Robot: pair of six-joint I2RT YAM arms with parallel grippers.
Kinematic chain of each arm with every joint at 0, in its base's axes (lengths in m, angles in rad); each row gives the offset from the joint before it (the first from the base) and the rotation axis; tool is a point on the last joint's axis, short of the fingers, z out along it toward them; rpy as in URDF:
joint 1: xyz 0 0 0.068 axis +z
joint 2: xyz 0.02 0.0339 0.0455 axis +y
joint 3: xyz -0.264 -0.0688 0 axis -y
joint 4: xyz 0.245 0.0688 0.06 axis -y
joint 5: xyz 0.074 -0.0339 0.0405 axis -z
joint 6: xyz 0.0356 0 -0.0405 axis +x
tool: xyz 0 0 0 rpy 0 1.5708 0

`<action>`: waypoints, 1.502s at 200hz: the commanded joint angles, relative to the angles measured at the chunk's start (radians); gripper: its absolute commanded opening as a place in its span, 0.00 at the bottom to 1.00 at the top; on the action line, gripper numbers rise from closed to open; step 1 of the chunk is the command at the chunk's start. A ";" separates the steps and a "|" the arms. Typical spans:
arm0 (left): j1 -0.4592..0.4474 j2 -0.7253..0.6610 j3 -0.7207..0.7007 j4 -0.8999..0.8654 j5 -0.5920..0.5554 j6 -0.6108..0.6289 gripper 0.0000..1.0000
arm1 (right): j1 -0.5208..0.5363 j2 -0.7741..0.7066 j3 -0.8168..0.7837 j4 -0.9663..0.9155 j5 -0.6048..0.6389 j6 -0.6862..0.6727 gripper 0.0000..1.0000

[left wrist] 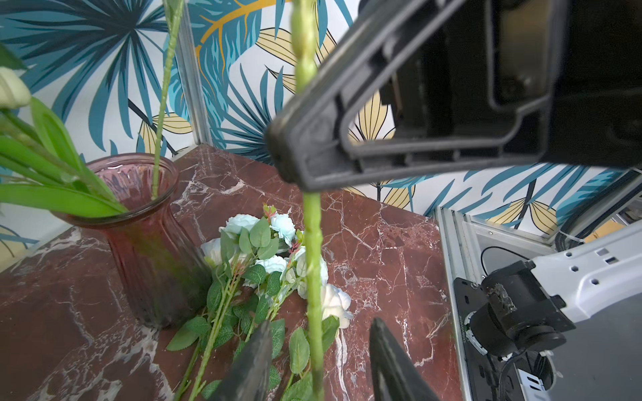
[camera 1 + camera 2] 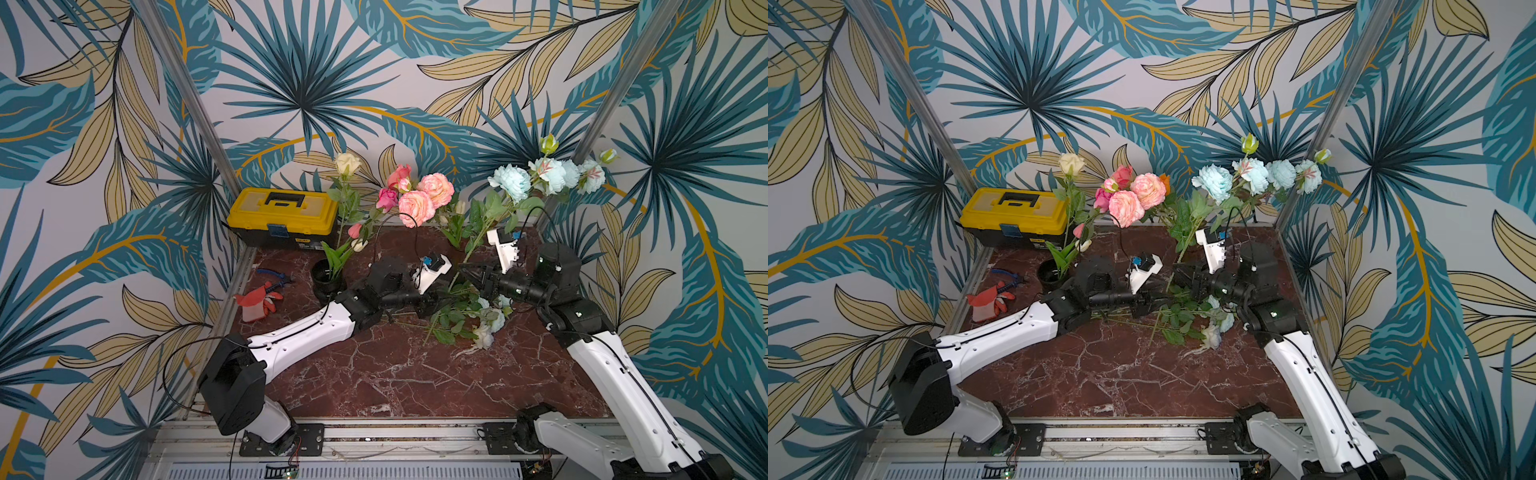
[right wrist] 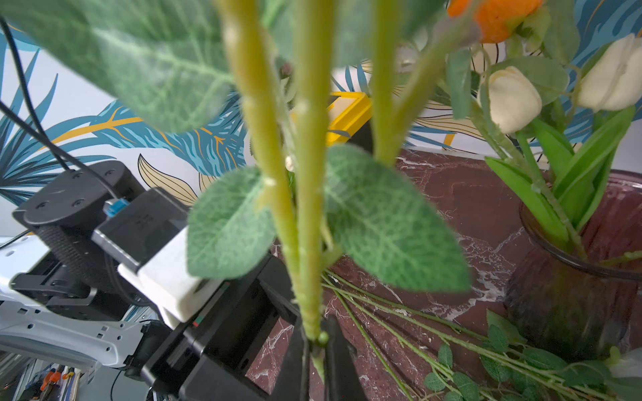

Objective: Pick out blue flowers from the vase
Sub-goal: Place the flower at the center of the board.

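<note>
At back left, a yellow toolbox (image 2: 282, 216) is parked against the wall; blue-handled pliers (image 2: 274, 276) and a red-and-white glove (image 2: 258, 303) are laid in front of it on the marble table (image 2: 395, 374). Next along, the vase (image 2: 322, 286) is stood upright, loaded with a cream rose (image 2: 348, 163), tulip buds (image 3: 510, 99) and pink peonies (image 2: 426, 197). Past it, the left gripper (image 1: 321, 323) is held low, jaws spread, with a green stem run between the fingers (image 1: 257, 354); contact can't be confirmed. Right of that, pale blue stems (image 2: 484, 326) are laid flat on the marble, near the vase. The blue flower spray (image 2: 548, 174) is held clear of the vase, tilted up toward the back right corner, blooms well above the table. Its stem is pinched on the lower part by the right gripper (image 3: 318, 335), jaws pressed together on it. Same stem is seen between the left fingers in the left wrist view.
</note>
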 commanded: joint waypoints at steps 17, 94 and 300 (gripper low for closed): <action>0.001 0.005 0.048 0.026 0.042 -0.013 0.42 | 0.012 0.005 -0.017 0.055 0.013 0.010 0.00; 0.000 0.026 0.074 0.027 0.044 -0.013 0.27 | 0.021 -0.015 -0.052 0.076 0.008 0.033 0.00; 0.041 -0.049 -0.025 0.023 -0.033 0.022 0.00 | 0.022 -0.126 -0.070 -0.119 0.121 -0.030 0.46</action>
